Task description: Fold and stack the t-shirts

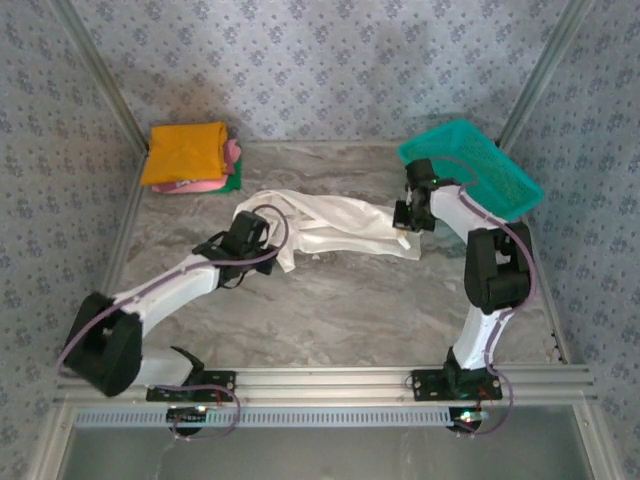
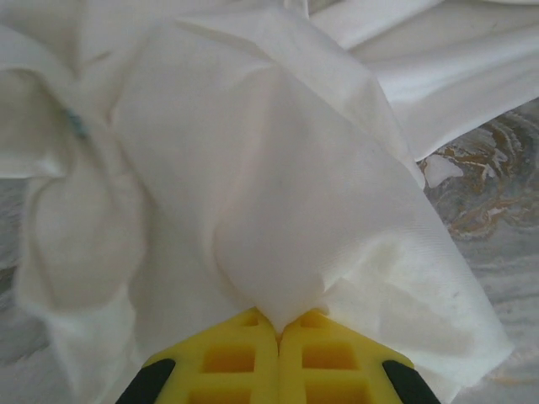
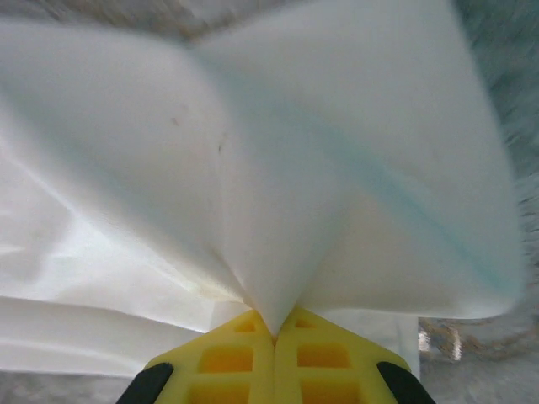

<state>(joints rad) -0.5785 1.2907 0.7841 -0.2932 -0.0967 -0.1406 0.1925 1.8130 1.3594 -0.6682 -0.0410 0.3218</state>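
Observation:
A white t-shirt [image 1: 335, 225] lies crumpled in a long band across the middle of the marble table. My left gripper [image 1: 262, 232] sits at its left end, and in the left wrist view the yellow jaws are shut with a fold of the white cloth [image 2: 278, 210] pinched between them. At the shirt's right end is my right gripper [image 1: 408, 218], whose yellow jaws are likewise shut on a fold of the white cloth [image 3: 278, 194]. A stack of folded shirts, orange [image 1: 183, 152] on top with pink [image 1: 233, 152] and green [image 1: 235, 182] edges showing, lies at the back left.
A teal mesh basket [image 1: 472, 165] stands at the back right, just behind the right arm. Patterned walls and metal frame posts [image 1: 100, 90] close in the table at the back and sides. Bare marble [image 1: 340, 310] lies between the shirt and the arm bases.

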